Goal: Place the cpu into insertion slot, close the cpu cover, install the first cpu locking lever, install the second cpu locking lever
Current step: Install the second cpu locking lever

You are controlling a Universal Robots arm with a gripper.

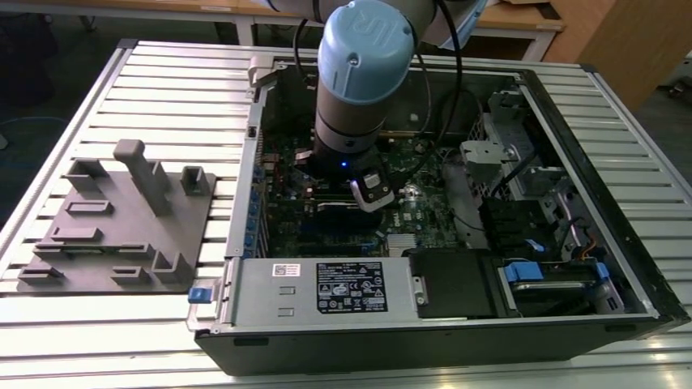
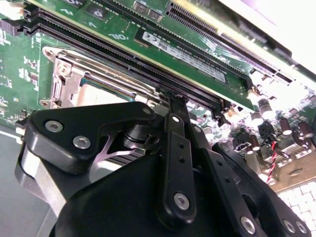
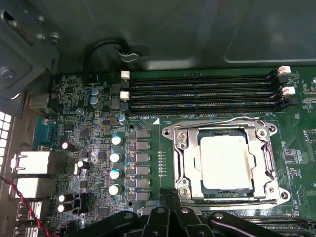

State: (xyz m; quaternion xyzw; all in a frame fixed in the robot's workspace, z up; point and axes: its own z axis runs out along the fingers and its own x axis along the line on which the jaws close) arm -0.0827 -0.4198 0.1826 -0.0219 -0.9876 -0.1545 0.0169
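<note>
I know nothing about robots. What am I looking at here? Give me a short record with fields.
Setting: open computer case lying on a slatted metal table
Robot: one arm reaching down into the case, gripper close over the motherboard
Cpu: pale square chip seated in the insertion slot
Cpu cover: silvery frame lying down over the chip's edges
Gripper position: at the socket's edge, beside the memory slots
Gripper contents: nothing visibly held
Nearby: grey fixture tray on the exterior view's left
</note>
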